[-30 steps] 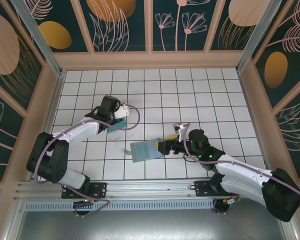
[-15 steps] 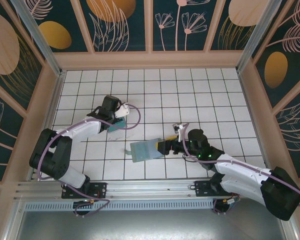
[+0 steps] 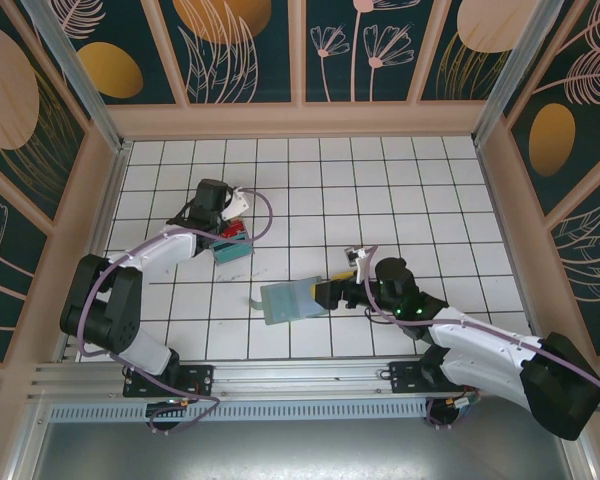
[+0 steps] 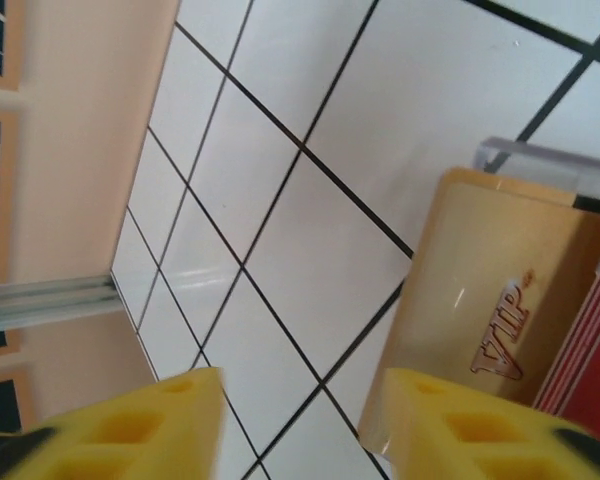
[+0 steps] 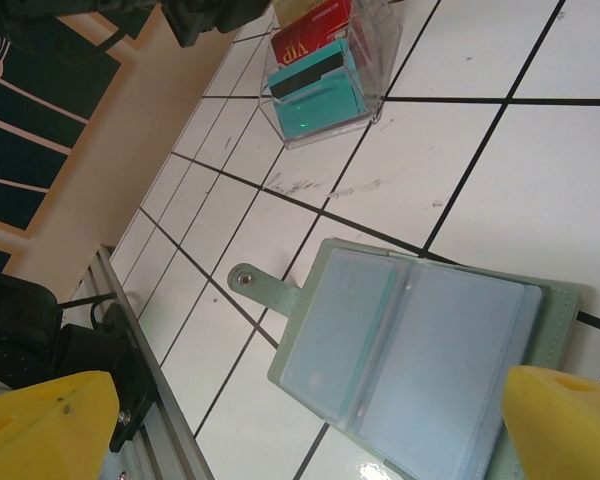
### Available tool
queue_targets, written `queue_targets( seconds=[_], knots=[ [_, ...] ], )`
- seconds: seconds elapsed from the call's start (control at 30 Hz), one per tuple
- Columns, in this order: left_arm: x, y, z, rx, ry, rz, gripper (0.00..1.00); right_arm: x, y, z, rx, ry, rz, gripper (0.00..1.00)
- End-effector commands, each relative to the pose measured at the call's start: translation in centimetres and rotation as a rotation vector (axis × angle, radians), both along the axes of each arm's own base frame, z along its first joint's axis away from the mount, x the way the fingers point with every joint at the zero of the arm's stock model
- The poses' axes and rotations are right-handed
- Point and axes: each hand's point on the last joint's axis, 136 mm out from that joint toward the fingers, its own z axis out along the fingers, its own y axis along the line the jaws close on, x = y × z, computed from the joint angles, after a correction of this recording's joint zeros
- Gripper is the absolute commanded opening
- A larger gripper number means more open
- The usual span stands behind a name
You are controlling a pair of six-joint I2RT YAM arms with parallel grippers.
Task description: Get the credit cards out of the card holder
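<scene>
Left claw (image 4: pixel 305 400): released. The fingers stand apart with bare white tile between them. One yellow finger (image 4: pixel 460 425) sits just beside a tan card (image 4: pixel 480 310) printed "VIP". That card stands in a clear box (image 5: pixel 325 85) next to a red card (image 4: pixel 590 350), with a teal card (image 5: pixel 315 95) at the front of the box.

Right claw (image 5: pixel 310 385): released, fingers spread wide and gripping nothing. The wallet (image 3: pixel 290 298) lies opened flat on the counter (image 3: pixel 380 190) beneath it, its two leaves showing clear sleeves and its snap strap (image 5: pixel 245 278) pointing toward the left arm. The right-hand finger (image 5: pixel 570 410) hangs at the wallet's outer edge; I cannot tell whether it touches. I cannot tell whether any sleeve holds a card.

The clear box stands well apart from the wallet, farther out and to the left.
</scene>
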Motion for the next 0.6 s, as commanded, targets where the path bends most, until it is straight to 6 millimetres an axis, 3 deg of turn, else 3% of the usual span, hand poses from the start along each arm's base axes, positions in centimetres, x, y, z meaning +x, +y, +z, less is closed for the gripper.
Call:
queue_targets(
  seconds=[0.0,0.07,0.2,0.33,0.43,0.57],
  knots=[
    [1.0,-0.8,4.2,-0.145,-0.115,0.043,0.79,0.3,0.7,1.7,0.028,-0.050,0.017,0.99],
    [1.1,-1.1,6.0,-0.226,-0.157,0.064,0.98,0.4,0.6,1.6,0.024,-0.053,0.009,0.99],
    [0.7,-1.5,9.0,-0.427,-0.229,0.137,0.99,0.6,0.5,1.4,0.020,-0.053,-0.005,0.99],
    [0.4,0.4,11.3,-0.639,-0.342,0.360,0.99,0.8,0.6,1.3,0.003,-0.058,-0.008,0.99],
    [-0.7,2.2,11.4,-0.762,-0.374,0.539,0.98,0.9,0.6,0.9,-0.030,-0.072,-0.020,0.99],
    [-2.6,1.6,11.0,-0.954,-0.303,0.625,0.98,1.3,0.2,0.5,-0.059,-0.091,-0.062,0.99]
  ],
)
